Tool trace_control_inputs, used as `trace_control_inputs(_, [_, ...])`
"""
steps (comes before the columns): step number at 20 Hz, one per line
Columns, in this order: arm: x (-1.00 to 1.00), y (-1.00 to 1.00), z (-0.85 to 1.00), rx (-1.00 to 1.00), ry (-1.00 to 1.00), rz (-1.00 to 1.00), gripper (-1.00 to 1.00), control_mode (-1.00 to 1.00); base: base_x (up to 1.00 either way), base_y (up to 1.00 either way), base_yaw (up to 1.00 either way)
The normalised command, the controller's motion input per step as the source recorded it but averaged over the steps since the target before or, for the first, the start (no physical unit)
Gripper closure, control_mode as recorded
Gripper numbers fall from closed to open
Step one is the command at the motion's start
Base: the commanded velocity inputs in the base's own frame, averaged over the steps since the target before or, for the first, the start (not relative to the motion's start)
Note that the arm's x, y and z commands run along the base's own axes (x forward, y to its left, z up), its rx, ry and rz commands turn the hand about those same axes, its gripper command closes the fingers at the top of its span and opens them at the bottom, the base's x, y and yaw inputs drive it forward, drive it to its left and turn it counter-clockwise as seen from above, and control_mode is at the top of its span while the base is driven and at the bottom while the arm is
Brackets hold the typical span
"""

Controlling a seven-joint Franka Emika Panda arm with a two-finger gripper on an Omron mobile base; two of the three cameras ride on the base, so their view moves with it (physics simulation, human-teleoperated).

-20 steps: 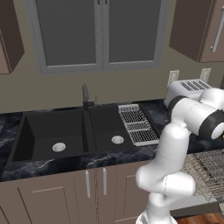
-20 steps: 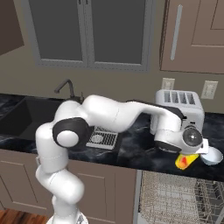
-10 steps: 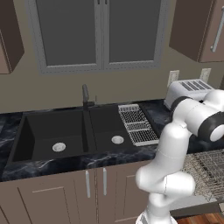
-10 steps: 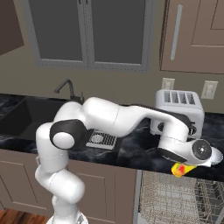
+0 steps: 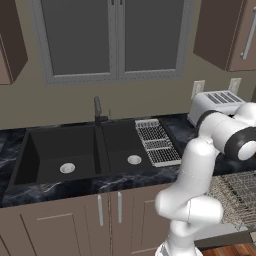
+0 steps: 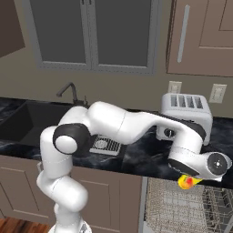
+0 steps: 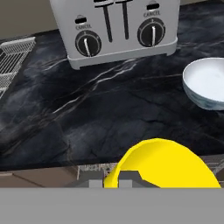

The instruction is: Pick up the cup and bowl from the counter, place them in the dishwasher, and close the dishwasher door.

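My gripper [image 6: 189, 178] is shut on the yellow cup [image 6: 186, 182], which hangs just past the counter [image 6: 145, 154] edge, over the near left corner of the dishwasher's pulled-out wire rack [image 6: 173, 209]. In the hand view the cup [image 7: 162, 164] sits at the bottom around the gripper [image 7: 122, 180]. The white bowl [image 7: 208, 85] rests upright on the counter [image 7: 87, 118], right of the toaster. A sliver of the rack [image 7: 94, 168] shows below the counter edge. The dishwasher door is hidden below the rack.
A silver toaster [image 6: 184, 113] stands at the back of the counter behind the hand. A ribbed drying rack [image 5: 157, 142] lies beside the black double sink [image 5: 65, 155]. The wire rack [image 5: 240, 195] juts out at the right, and wall cabinets hang above.
The hand has come toward the front and slightly right with the cup, from the counter to over the dishwasher rack. The base has not moved.
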Motion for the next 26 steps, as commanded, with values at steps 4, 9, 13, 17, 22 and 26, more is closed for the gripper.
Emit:
trace_control_inputs(4, [-0.11,0.17,-0.15,0.0,0.0,-0.02,1.0,-1.0,0.0,0.0,0.0])
trace_control_inputs(9, [-0.17,0.14,-0.12,0.02,0.0,-0.06,1.0,-1.0,0.0,0.0,0.0])
trace_control_inputs(13, [-0.18,0.12,-0.13,0.04,-0.01,-0.1,1.0,-1.0,0.0,0.0,0.0])
trace_control_inputs(17, [-0.07,0.1,-0.18,0.03,0.0,-0.15,1.0,-1.0,0.0,0.0,0.0])
trace_control_inputs(22, [0.0,0.05,-0.2,0.03,0.0,-0.16,1.0,-1.0,0.0,0.0,0.0])
trace_control_inputs(26, [0.0,0.0,-0.3,0.03,0.0,-0.11,1.0,-1.0,0.0,0.0,0.0])
